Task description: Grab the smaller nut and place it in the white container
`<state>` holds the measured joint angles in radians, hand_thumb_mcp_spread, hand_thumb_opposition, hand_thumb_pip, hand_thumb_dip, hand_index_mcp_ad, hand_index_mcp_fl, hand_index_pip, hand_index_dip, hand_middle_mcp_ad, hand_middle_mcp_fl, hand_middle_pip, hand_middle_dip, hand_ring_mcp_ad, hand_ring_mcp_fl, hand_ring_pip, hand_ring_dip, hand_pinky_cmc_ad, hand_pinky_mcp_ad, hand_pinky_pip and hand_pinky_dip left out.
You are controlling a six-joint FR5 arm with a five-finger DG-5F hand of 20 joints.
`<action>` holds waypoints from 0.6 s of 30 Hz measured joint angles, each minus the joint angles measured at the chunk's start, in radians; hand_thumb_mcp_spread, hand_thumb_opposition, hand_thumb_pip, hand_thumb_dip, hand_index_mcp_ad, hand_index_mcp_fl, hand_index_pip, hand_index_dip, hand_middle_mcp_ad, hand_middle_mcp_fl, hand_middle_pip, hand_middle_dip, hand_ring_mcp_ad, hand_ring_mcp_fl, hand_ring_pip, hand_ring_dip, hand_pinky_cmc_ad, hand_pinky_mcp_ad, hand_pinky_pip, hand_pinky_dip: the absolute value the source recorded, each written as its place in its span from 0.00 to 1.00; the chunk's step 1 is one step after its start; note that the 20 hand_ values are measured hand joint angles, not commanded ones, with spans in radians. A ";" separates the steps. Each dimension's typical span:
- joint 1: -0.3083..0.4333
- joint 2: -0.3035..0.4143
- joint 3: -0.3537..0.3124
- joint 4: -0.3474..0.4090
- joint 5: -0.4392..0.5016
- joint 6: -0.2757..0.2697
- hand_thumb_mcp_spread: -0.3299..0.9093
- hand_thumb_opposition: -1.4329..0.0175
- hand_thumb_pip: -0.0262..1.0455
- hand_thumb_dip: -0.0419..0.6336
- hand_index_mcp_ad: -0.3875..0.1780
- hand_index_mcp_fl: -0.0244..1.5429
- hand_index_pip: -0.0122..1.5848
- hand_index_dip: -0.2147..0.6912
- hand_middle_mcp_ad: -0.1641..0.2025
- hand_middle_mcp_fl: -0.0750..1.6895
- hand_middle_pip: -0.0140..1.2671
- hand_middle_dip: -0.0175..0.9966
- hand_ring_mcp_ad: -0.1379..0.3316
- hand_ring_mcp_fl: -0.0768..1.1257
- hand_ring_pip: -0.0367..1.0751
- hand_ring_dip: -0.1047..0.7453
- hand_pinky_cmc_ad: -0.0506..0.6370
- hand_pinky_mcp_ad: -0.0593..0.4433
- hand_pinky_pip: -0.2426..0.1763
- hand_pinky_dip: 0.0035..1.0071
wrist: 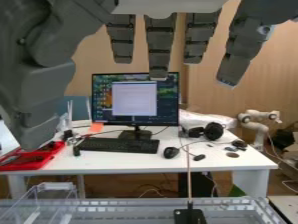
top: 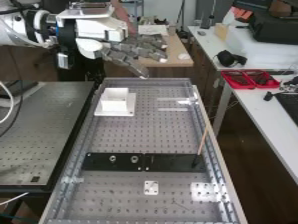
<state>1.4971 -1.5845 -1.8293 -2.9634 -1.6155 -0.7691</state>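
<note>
Hand, high view: near far edge of perforated table. White container, squarish on flat base, sits near left rail; holed surface between it and black bar bearing larger nut and smaller nut. Wrist view: fingers straight, spread wide.

the container is matt, probably plastic.
</note>
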 joint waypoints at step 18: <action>-0.020 0.024 0.058 -0.102 0.046 -0.003 0.46 0.48 0.45 0.27 0.50 0.06 0.08 0.34 0.62 0.13 0.11 0.27 0.62 0.07 0.12 0.23 0.68 0.80 0.37 0.51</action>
<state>1.4767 -1.5607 -1.7713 -3.0657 -1.5699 -0.7721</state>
